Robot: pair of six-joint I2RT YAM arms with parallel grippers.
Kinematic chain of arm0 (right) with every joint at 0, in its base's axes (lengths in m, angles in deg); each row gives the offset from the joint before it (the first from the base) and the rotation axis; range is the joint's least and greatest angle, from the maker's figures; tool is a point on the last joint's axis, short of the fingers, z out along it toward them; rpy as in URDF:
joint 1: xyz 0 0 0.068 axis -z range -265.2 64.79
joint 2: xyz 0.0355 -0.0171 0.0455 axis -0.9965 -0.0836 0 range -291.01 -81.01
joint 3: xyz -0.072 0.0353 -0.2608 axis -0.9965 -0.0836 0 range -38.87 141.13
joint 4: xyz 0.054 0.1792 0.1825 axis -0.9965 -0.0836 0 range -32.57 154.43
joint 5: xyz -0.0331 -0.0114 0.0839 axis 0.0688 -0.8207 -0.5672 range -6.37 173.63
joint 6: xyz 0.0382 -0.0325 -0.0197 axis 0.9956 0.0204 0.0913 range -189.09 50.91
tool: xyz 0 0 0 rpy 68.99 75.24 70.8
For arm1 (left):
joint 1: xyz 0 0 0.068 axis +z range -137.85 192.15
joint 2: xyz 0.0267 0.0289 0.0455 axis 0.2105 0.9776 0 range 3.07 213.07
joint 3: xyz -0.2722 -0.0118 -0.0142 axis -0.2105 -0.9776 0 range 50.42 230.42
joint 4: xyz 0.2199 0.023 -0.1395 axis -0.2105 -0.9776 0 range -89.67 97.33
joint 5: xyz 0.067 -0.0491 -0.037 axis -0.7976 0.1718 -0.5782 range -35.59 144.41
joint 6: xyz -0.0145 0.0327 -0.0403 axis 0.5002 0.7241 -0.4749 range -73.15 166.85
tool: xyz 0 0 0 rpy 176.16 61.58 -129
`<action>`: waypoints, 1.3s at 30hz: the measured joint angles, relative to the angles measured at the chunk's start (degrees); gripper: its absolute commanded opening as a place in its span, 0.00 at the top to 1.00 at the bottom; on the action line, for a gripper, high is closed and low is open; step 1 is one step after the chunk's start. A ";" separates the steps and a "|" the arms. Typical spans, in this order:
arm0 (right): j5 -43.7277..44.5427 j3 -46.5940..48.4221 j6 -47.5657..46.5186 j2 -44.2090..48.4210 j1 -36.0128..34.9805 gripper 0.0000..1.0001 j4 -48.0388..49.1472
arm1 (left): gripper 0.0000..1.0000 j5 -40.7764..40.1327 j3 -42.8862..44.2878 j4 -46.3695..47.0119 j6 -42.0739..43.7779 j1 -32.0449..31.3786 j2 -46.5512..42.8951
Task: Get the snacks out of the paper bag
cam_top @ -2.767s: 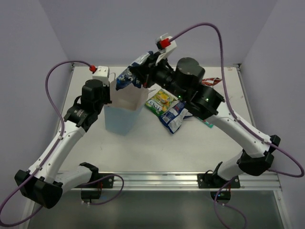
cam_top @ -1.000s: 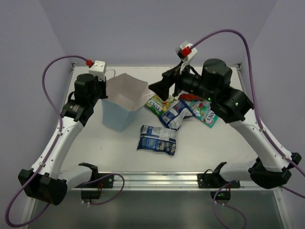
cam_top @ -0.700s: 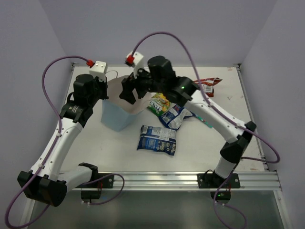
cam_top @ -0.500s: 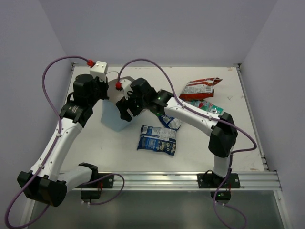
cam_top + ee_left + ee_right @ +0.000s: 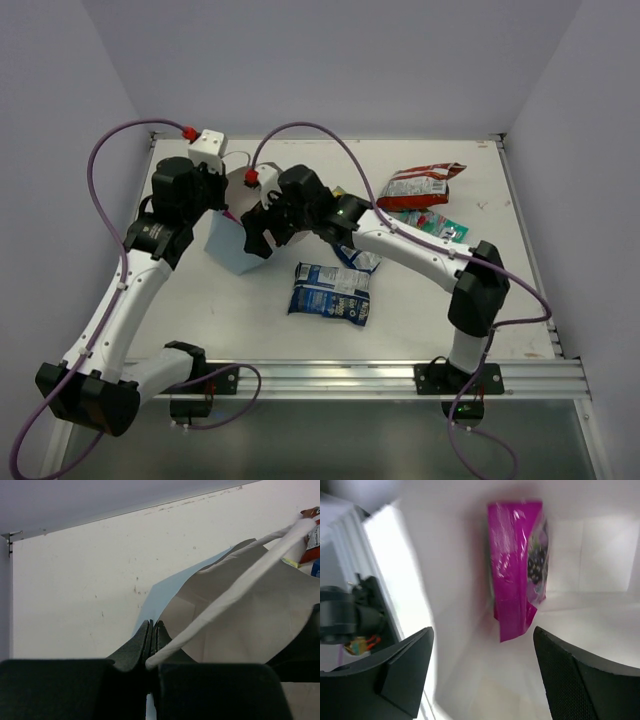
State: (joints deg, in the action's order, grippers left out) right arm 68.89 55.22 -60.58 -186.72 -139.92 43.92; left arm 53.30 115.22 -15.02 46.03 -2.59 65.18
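The light-blue paper bag (image 5: 228, 250) leans at the left of the table. My left gripper (image 5: 151, 630) is shut on its rim, beside a white loop handle (image 5: 240, 577). My right gripper (image 5: 483, 630) is open, with nothing between its fingers. It reaches into the bag's mouth (image 5: 256, 232) and faces a magenta snack packet (image 5: 516, 565) lying against the white inside wall. Out on the table lie two blue-white packets (image 5: 330, 292) (image 5: 362, 260), a red-white one (image 5: 418, 183) and a teal-green one (image 5: 436, 223).
The right arm's forearm (image 5: 400, 245) stretches across the table's middle, over the packets. The table's rear edge (image 5: 330, 140) meets the back wall. A metal rail (image 5: 330, 375) runs along the near edge.
My right arm swung left from above the packets and pushed its open gripper into the bag, which has tipped over further. The left gripper kept its hold on the rim.
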 measured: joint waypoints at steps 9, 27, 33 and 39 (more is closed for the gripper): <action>3.34 7.93 0.13 10.25 0.39 0.18 -2.12 | 1.00 0.07 -0.68 0.00 0.00 0.00 -0.96; 7.67 -0.81 1.42 -2.67 1.97 0.16 4.31 | 1.00 3.52 -0.68 -0.02 -1.25 0.00 -1.05; 6.82 -0.98 3.30 -5.97 1.90 0.05 6.32 | 1.00 4.37 -0.68 0.07 -4.24 0.00 -0.52; 5.20 0.79 4.79 -11.50 1.86 0.07 6.45 | 1.00 5.70 -0.68 0.50 -7.80 0.00 0.37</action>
State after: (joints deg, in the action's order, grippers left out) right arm 74.09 56.00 -55.79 -198.22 -138.07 50.37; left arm 59.01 114.54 -14.52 38.23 -2.59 65.55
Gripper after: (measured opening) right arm 0.947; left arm 0.030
